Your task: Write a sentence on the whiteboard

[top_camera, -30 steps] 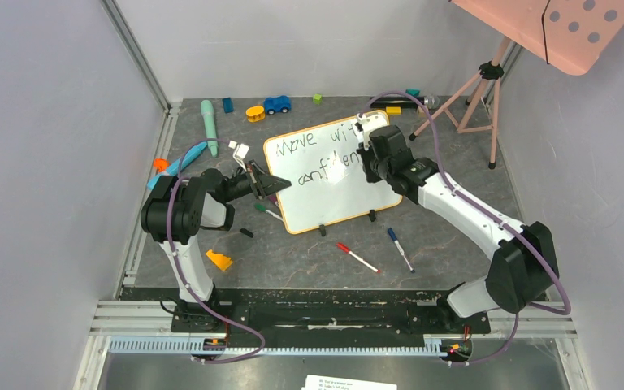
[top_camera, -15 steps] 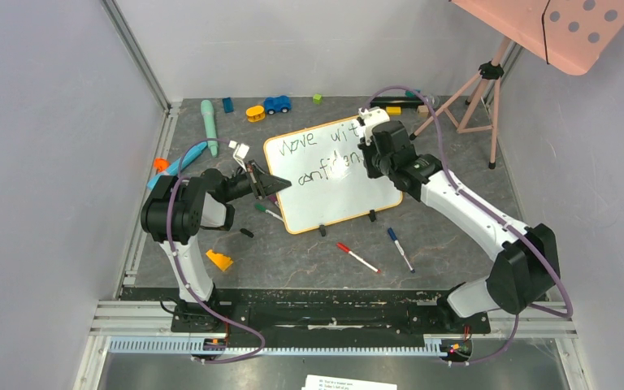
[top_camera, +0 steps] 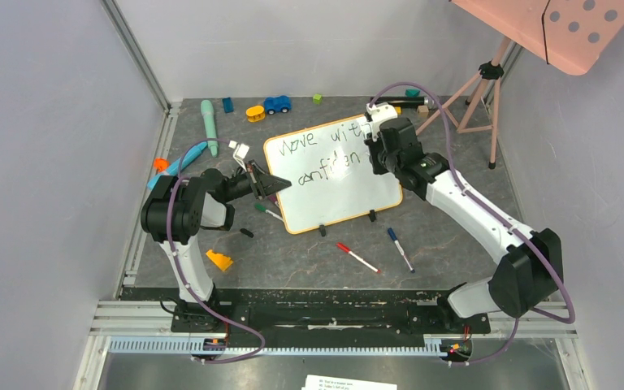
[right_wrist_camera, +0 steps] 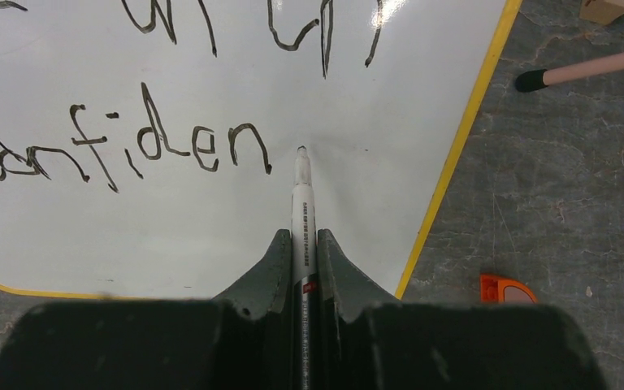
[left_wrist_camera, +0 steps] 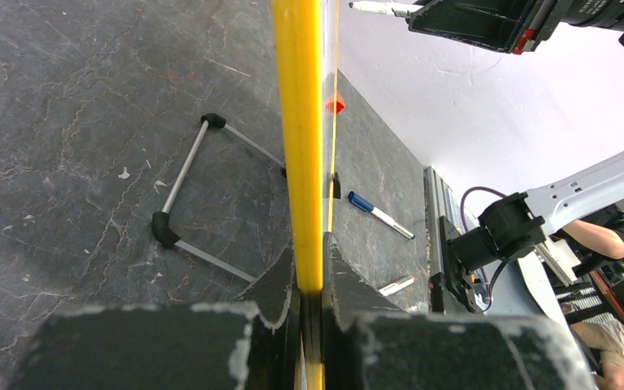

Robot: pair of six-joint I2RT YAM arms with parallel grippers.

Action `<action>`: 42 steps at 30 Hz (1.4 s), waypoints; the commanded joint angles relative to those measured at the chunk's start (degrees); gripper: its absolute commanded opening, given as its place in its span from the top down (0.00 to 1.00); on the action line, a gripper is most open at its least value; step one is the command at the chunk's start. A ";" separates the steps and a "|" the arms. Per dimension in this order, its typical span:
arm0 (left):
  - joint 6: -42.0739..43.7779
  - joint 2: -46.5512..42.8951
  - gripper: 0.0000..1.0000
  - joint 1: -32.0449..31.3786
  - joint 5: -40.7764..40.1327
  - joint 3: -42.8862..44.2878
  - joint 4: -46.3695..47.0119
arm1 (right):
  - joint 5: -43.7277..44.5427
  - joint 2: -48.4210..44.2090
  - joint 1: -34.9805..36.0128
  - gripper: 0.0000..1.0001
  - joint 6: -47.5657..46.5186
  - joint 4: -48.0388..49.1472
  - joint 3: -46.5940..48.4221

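While the left end effector (left_wrist_camera: 310,253) is clamped on the left edge of the whiteboard (top_camera: 337,199), bracing it on the worktop (top_camera: 292,260), the right end effector (right_wrist_camera: 301,244) is closed on a marker (right_wrist_camera: 302,199) whose tip sits just to the right of the last "n". The board stands propped up in the middle of the worktop, turned at a slant. The sentence (right_wrist_camera: 130,150) reads "Move with" on the top row and "confiden" below it, so I'd say the word wants its "ce" to finish.

Whether the tip is touching the surface or just above it, I can't tell from here. To do this well, the next letter should start close beside the "n" and on the same line, with light, even pressure so the stroke neither skips nor pushes the board. Between the tip and the right frame there looks to be room for two letters and more, so they need not stay narrow. The left grip ought to hold firm, since any slide of the board would throw the row off.
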 commanded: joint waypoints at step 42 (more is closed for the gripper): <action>9.97 1.83 0.98 0.23 -2.71 0.68 2.90 | -0.58 -1.10 -1.52 1.00 -1.23 0.85 -2.46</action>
